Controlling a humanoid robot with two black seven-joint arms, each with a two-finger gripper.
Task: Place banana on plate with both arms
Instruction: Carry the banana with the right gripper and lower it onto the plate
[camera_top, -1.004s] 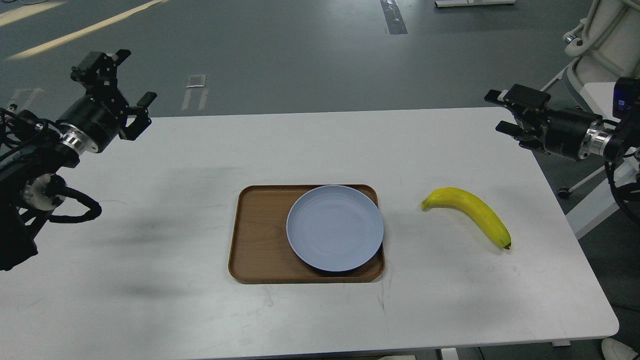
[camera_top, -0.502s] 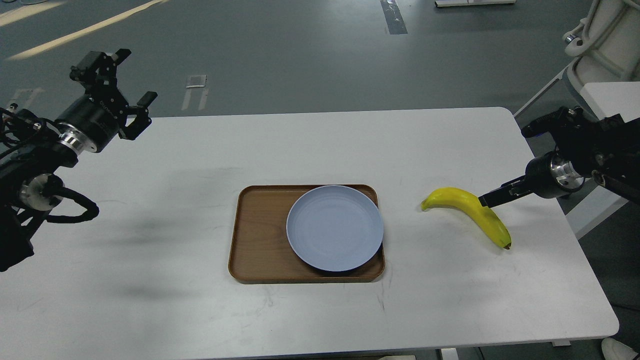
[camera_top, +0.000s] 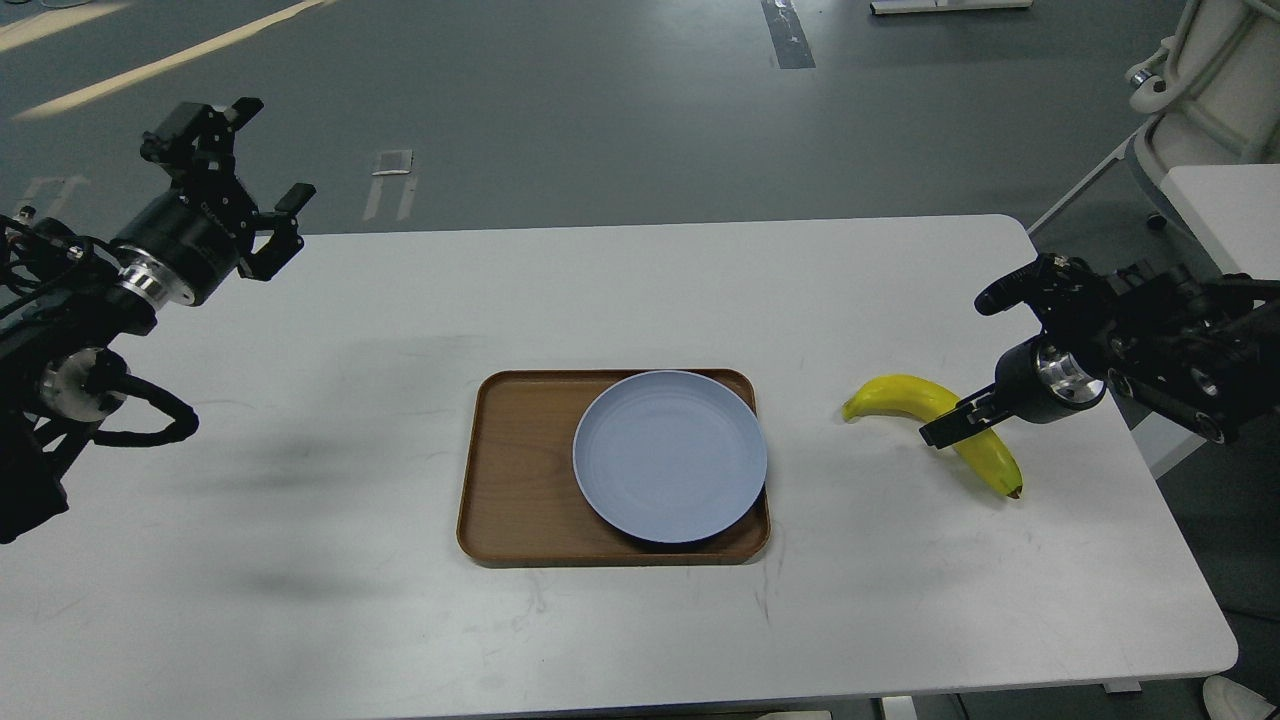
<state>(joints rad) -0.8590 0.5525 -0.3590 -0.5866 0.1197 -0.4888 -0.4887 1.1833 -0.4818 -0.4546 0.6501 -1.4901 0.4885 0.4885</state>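
The yellow banana (camera_top: 900, 397) lies on the white table (camera_top: 400, 310), right of the plate, stem end pointing left. The pale blue plate (camera_top: 670, 456) sits empty on the right part of a brown tray (camera_top: 520, 470). My right gripper (camera_top: 948, 426) is low at the banana's middle; one black finger (camera_top: 962, 418) lies across it, and the other finger cannot be made out. My left gripper (camera_top: 268, 150) is open and empty, held high past the table's far left corner, far from both banana and plate.
The table's right edge (camera_top: 1150, 470) runs close to the banana and the right arm. A white machine base (camera_top: 1215, 80) and another white surface (camera_top: 1230, 205) stand beyond the table at the far right.
My right arm has swung down and left from high at the table's far right to the banana, its finger now across the fruit. Banana, plate and left arm have not moved.
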